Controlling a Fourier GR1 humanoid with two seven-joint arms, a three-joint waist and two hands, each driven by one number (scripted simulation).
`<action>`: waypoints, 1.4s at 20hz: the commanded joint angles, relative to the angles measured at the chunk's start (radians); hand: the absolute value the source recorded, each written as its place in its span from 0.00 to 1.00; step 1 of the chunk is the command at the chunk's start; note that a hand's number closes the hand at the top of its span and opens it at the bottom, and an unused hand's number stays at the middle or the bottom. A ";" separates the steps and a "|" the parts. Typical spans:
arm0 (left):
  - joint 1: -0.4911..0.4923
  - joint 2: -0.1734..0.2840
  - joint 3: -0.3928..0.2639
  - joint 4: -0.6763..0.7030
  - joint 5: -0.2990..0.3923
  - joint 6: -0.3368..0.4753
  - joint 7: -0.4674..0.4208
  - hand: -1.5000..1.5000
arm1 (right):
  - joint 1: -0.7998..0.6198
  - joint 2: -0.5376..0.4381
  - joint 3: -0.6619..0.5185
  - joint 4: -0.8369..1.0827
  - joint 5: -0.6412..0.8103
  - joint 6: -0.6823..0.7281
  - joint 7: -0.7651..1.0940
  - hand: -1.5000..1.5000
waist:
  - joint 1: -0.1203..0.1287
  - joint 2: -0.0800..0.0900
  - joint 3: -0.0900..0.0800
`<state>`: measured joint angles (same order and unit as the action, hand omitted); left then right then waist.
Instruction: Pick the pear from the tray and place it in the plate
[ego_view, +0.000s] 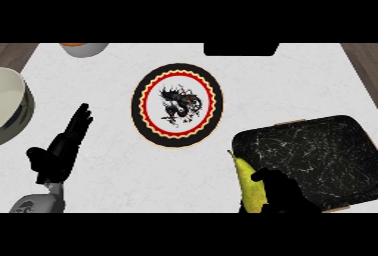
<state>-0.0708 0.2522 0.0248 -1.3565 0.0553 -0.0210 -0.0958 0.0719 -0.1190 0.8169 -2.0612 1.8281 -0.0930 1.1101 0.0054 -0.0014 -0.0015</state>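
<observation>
Two black hands show low in the head view, one on each side of the white counter (111, 165). The right hand (284, 195) sits at the lower right, its fingers curled round the pear (249, 187), which it holds upright-looking in the view, with the narrow stem end pointing away from the robot. The yellow-green pear lies at the inner side of that hand, over the near left edge of the tray (310, 150), so it is at the tray's border rather than in the plate. The tray, black with pale marbled veins and a light rim, spreads beyond and to the outside of the right hand. The left hand (63, 147) is at the lower left, well apart from the pear; its fingers are straight and together, pointing away from the robot, with the thumb held out to the side, and it grips nothing. A grey forearm (37, 204) shows below it. Farther off, ahead of the right hand and toward the middle, lies the plate (177, 104), round with a black border, a red and yellow scalloped ring and a dark figure on its white centre; nothing rests on it. Beyond the left hand and to its outside is a pale bowl (13, 107), cut by the view's edge. Farthest away, a small white and orange vessel (83, 48) and a black object (241, 48) show only partly at the counter's far side.
</observation>
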 joint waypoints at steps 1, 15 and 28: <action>0.056 0.006 -0.006 -0.035 0.005 -0.025 -0.020 0.50 | -0.117 0.113 0.060 -0.011 -0.055 0.103 0.182 1.00 | 0.019 0.001 0.000; 0.000 0.008 0.002 0.049 -0.013 -0.041 -0.051 0.50 | -0.697 0.118 -0.229 0.498 -0.533 -0.069 0.207 1.00 | 0.044 0.011 0.001; -0.054 -0.058 -0.041 0.027 -0.034 -0.007 -0.025 0.50 | -0.857 0.119 -0.381 0.896 -0.661 -0.480 0.151 0.00 | 0.077 0.023 0.003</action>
<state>-0.1213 0.2183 -0.0036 -1.3247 0.0252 -0.0389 -0.1149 -0.7614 -0.0097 0.4830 -1.2404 1.1881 -0.3586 1.1066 0.0733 0.0182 0.0006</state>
